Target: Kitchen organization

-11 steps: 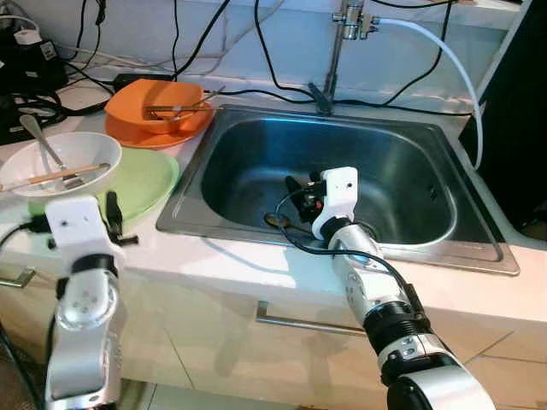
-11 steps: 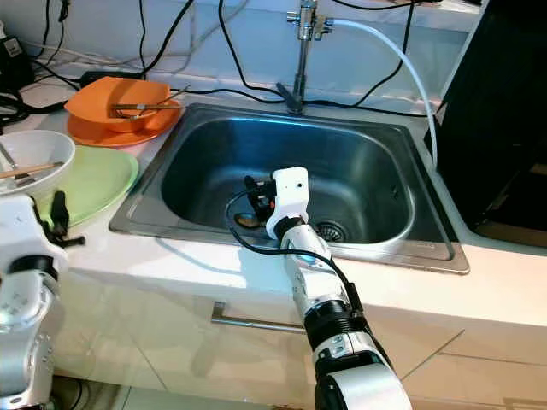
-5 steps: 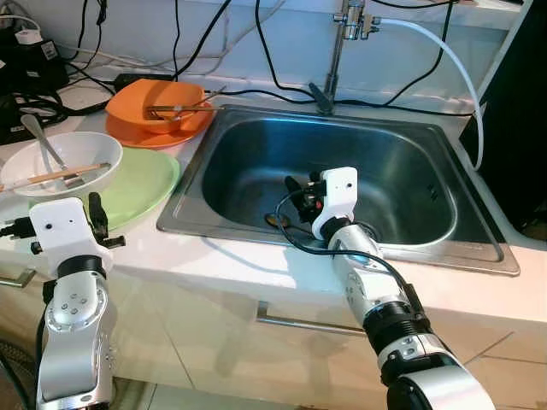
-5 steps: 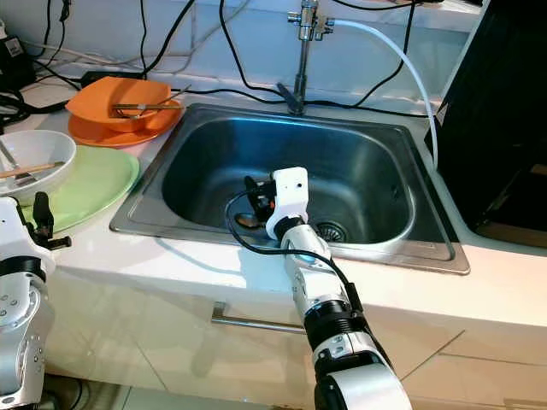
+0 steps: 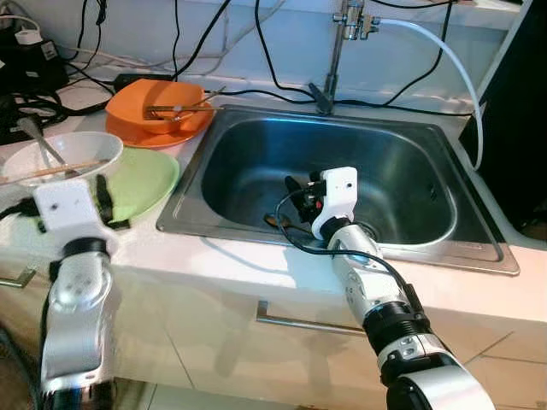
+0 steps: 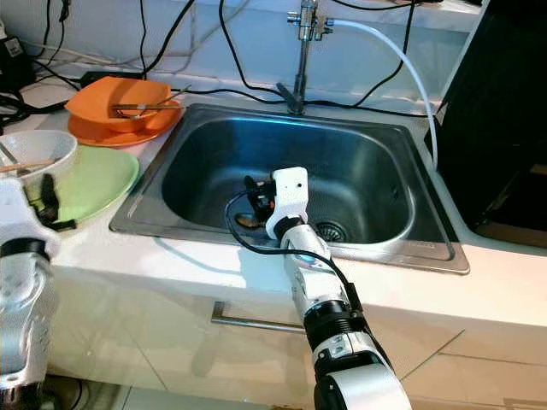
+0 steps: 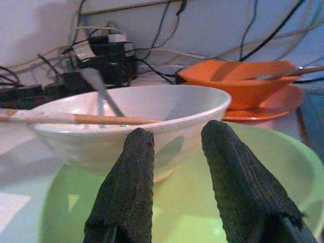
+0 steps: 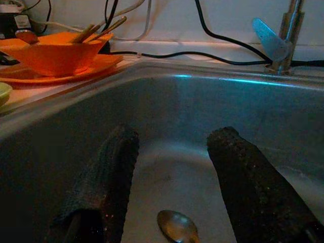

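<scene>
A white bowl (image 5: 60,158) holding a spoon and chopsticks rests on a green plate (image 5: 149,179) at the counter's left. My left gripper (image 5: 102,192) is open at the plate's near edge; in the left wrist view its fingers (image 7: 131,172) point at the white bowl (image 7: 167,109), close to its wall. Behind stands an orange bowl (image 5: 158,107) with utensils on an orange plate. My right gripper (image 5: 295,190) hangs open inside the steel sink (image 5: 393,171). A metal spoon (image 8: 177,226) lies on the sink floor just beyond the right gripper (image 8: 174,134).
A faucet (image 5: 342,43) with a white hose stands behind the sink. Black cables and a power strip (image 5: 26,51) crowd the back left of the counter. A dark appliance (image 5: 521,128) stands at the right. A drawer handle (image 5: 299,323) runs below the counter edge.
My left arm has moved only slightly, keeping its gripper by the green plate and white bowl. The right arm has stayed still in the sink.
</scene>
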Robot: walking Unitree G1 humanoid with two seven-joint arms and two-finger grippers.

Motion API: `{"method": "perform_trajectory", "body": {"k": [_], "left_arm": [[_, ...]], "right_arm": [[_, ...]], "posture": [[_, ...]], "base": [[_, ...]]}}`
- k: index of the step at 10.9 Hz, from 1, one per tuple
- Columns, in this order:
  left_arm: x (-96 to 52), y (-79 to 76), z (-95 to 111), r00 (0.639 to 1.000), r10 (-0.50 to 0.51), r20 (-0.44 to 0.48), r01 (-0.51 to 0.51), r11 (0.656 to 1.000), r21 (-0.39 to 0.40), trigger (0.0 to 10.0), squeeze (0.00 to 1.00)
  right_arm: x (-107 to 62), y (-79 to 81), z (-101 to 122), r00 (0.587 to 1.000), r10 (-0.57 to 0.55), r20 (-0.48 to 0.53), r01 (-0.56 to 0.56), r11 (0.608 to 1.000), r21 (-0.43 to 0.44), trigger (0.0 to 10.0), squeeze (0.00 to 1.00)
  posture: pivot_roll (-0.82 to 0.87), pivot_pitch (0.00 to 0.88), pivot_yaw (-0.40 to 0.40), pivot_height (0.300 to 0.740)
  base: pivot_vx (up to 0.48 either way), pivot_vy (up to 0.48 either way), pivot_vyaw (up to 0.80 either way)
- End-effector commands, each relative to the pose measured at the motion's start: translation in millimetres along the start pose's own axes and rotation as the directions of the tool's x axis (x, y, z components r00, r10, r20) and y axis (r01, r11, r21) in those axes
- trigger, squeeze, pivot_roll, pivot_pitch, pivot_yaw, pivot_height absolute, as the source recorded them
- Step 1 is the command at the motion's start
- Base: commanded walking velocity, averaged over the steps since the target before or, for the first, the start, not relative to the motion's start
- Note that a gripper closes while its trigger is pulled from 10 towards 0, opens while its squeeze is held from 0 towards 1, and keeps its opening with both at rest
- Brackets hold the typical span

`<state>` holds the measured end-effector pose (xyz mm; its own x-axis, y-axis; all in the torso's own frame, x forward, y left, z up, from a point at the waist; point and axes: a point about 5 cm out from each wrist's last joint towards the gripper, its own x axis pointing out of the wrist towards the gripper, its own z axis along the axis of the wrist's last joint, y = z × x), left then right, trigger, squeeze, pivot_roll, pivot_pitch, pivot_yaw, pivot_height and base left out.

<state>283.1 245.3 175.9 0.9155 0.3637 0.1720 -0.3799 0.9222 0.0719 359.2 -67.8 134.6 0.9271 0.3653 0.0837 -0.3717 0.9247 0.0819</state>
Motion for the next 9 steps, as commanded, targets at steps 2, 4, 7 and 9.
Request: {"method": "perform_trajectory", "body": {"k": [2, 4, 7, 9], "left_arm": [[4.2, -5.9, 0.9, 0.999, -0.034, 0.0, 0.034, 0.999, -0.007, 10.0, 0.0], [8.1, -18.0, 0.4, 0.996, -0.094, -0.005, 0.094, 0.995, -0.015, 10.0, 0.0], [17.4, -43.3, 3.7, 0.981, -0.194, 0.009, 0.194, 0.98, -0.034, 10.0, 0.0], [21.4, -65.7, 10.1, 0.962, -0.271, 0.035, 0.273, 0.961, -0.049, 10.0, 0.0]], "right_arm": [[-1.6, -2.3, -3.3, 1.0, -0.012, -0.016, 0.012, 1.0, 0.012, 10.0, 0.0], [-1.9, -2.0, -3.8, 1.0, -0.014, -0.016, 0.014, 1.0, 0.013, 10.0, 0.0], [-2.7, -3.1, -4.7, 1.0, -0.019, -0.019, 0.019, 1.0, 0.011, 10.0, 0.0], [-2.9, -3.4, -5.3, 1.0, -0.023, -0.02, 0.023, 1.0, 0.011, 10.0, 0.0]], "posture": [[0.24, 0.037, -0.018, 0.74], [0.23, 0.037, -0.014, 0.74], [0.23, 0.038, -0.009, 0.74], [0.22, 0.034, -0.005, 0.74]], "base": [[0.0, 0.0, 0.0], [0.0, 0.0, 0.0], [0.0, 0.0, 0.0], [0.0, 0.0, 0.0]]}}
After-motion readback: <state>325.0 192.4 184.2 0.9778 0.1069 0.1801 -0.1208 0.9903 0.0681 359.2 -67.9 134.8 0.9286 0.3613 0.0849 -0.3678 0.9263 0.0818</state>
